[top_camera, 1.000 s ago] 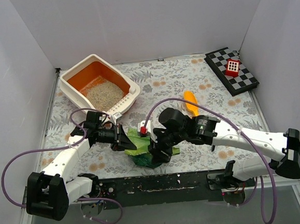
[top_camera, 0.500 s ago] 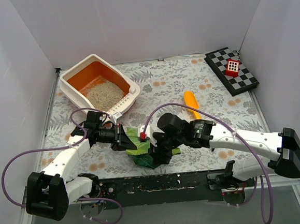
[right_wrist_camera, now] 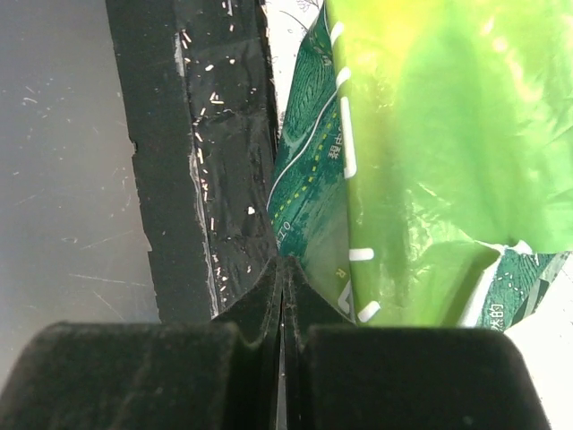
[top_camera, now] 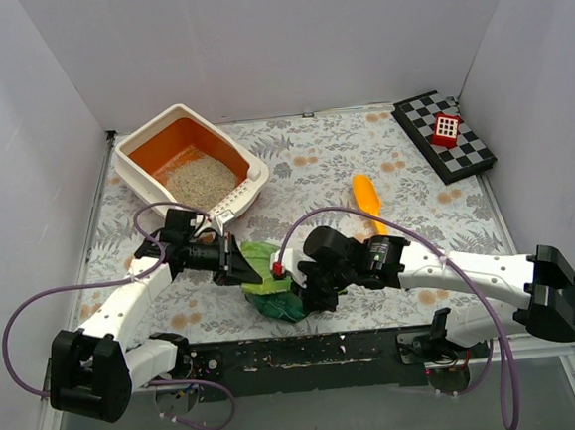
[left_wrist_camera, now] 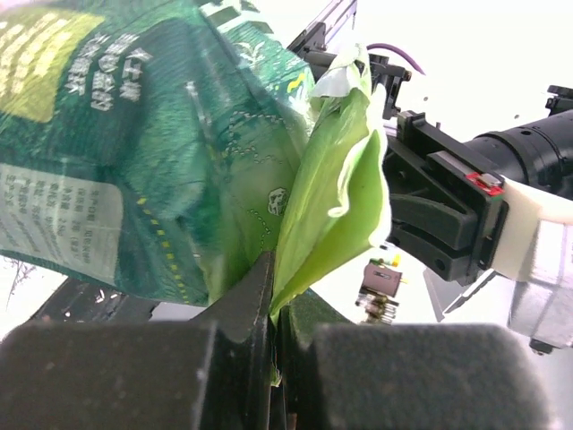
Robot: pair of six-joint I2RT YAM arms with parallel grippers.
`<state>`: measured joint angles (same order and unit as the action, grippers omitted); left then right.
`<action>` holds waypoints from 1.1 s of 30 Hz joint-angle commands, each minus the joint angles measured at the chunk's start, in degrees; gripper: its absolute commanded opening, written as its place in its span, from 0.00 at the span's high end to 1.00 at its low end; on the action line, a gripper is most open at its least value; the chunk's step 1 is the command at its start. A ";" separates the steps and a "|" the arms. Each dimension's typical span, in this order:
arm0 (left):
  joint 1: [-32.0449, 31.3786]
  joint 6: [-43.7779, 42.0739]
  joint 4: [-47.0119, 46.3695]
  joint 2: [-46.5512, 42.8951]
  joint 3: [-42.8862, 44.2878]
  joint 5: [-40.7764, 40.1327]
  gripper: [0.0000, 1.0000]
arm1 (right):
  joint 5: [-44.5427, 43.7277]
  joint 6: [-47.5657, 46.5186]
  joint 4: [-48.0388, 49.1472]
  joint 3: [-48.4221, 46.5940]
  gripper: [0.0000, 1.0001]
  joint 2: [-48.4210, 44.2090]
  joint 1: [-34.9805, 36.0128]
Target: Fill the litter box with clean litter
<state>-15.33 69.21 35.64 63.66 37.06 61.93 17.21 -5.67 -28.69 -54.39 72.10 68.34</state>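
On the floral table [top_camera: 413, 165], lower centre, my left gripper [top_camera: 244, 271] pinches the green bag [top_camera: 274, 294]. The right gripper [top_camera: 309, 293] is pressed together at the bag's edge, but I can't tell if it caught anything. If it missed, I risk a lopsided lift and a spill.

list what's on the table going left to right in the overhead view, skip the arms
cream-white plastic litter box with orange basin → glossy green bag → yellow-orange plastic scoop → black-and-white checkered board
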 commanded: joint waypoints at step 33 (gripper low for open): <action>0.13 -5.31 2.77 -0.38 4.25 -3.05 1.00 | -8.32 -6.72 -10.08 -14.96 0.38 -3.81 -0.13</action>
<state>-15.20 64.55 37.54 63.29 41.71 58.30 14.06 -9.28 -40.91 -70.63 67.31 68.27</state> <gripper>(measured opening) 0.011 0.618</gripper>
